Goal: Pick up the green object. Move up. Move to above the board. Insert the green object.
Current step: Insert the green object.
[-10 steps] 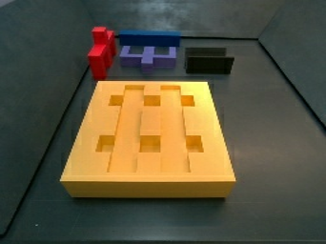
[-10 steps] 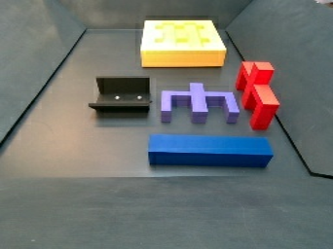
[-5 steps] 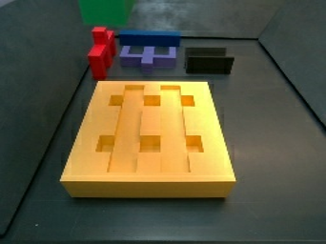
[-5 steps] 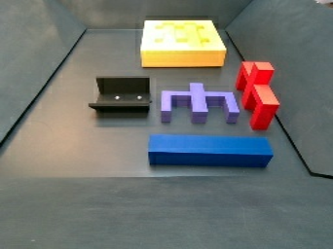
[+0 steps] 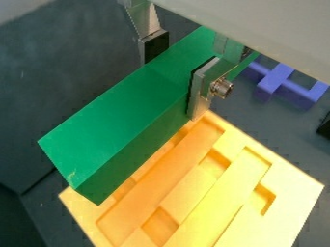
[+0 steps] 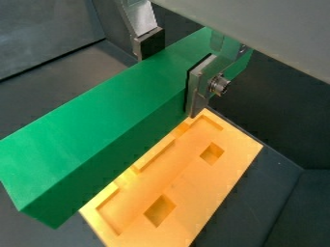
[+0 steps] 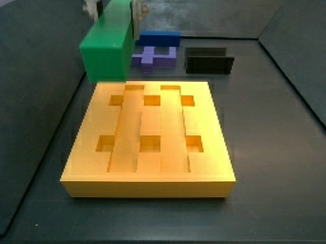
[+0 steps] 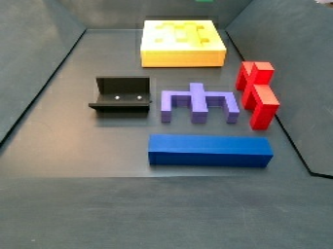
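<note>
My gripper [image 5: 178,66] is shut on the green object [image 5: 129,116], a long plain bar held crosswise between the silver fingers [image 6: 203,85]. In both wrist views the bar hangs tilted over the yellow-orange board [image 6: 194,169], whose grooves and square holes show beneath it. In a side view the green object [image 7: 106,48] hovers in the air behind the board's [image 7: 151,122] far left corner, with the gripper [image 7: 132,11] at the frame's top edge. Only a sliver of the green object shows, at the top edge, in the side view where the board [image 8: 182,55] lies at the back.
A purple notched block [image 8: 198,103], a long blue block [image 8: 208,151], a red block [image 8: 258,92] and the black fixture [image 8: 121,95] stand on the dark floor beyond the board. Raised walls ring the floor. The green bar hides the red block in a side view.
The green object, held by my gripper, has come down into a side view from the top edge. It now covers the red block there. Nothing on the floor has moved.
</note>
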